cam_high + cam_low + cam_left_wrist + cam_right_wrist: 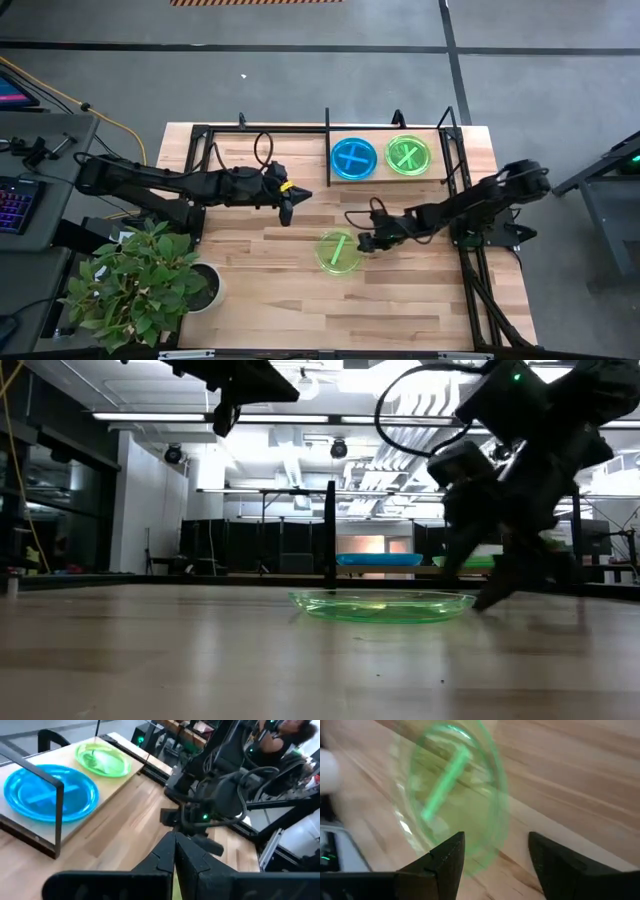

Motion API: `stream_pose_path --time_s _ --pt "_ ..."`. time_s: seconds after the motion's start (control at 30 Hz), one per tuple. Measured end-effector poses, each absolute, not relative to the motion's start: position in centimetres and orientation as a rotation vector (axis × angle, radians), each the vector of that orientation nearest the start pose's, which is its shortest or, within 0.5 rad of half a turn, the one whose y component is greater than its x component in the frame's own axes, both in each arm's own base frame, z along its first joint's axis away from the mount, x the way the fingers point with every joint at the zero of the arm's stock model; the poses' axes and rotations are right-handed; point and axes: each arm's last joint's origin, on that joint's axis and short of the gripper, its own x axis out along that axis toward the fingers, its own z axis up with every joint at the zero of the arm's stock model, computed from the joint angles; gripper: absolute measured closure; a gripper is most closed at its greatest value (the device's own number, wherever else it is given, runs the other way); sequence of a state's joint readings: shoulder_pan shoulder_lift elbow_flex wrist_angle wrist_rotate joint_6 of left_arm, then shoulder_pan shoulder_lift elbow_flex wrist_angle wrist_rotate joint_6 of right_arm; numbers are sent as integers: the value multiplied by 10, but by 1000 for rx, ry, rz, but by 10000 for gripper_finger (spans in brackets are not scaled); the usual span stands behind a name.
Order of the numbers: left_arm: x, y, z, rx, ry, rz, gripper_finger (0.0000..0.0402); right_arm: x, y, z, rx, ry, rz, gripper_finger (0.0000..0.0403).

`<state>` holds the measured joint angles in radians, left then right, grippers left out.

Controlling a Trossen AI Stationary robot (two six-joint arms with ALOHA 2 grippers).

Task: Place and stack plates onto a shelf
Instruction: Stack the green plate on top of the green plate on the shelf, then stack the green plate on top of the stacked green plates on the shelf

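A lime-green plate [338,252] with a lighter stripe lies flat on the wooden tabletop, in the near middle [380,605] [455,795]. My right gripper [364,243] [495,847] is open, low at the plate's right rim, with its fingers [492,592] close to the edge. My left gripper [287,210] [174,847] is shut and empty, hovering high over the table's middle, left of the plate. The shelf [328,130] stands along the far edge; a cyan-blue plate [353,158] [50,792] and a lime-green plate [408,156] [102,759] lie side by side on its board. My right gripper stands open at the right rim [492,852] of the green plate on the table, coming in low from the table's right. Whether a finger touches the rim I cannot tell. The plate lies flat on the wood.
A potted plant [150,280] stands at the table's near left corner. Black frame rails [470,270] run along the right edge. The shelf's upright posts [57,820] rise on either side of its plates. A person [287,735] shows beyond the table. Bare wood lies left of the plate.
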<state>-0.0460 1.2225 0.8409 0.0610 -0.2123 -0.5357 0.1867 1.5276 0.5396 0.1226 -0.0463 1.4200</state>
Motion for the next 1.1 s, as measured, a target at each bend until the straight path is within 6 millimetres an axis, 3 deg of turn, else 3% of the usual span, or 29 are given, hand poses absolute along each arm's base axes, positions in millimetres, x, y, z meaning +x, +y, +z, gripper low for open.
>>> stream_pose_path --time_s 0.27,0.37,0.5,0.63,0.77,0.9,1.1 --pt "270 -7 286 -471 284 223 401 263 50 109 1342 787 -518 213" --pt "270 -7 285 -467 286 220 402 262 51 105 1353 786 -555 263" --pt "270 -7 285 -448 288 216 402 260 51 103 1333 790 -587 374" --pt "270 -7 286 -433 289 214 402 256 49 110 1311 784 -552 390" --pt "268 -6 288 -409 282 210 402 239 46 127 1298 752 -509 399" --pt "265 -2 292 -404 271 221 402 200 42 133 1314 756 -530 402" --pt "261 4 297 -411 249 242 402 157 39 138 1453 600 -492 402"
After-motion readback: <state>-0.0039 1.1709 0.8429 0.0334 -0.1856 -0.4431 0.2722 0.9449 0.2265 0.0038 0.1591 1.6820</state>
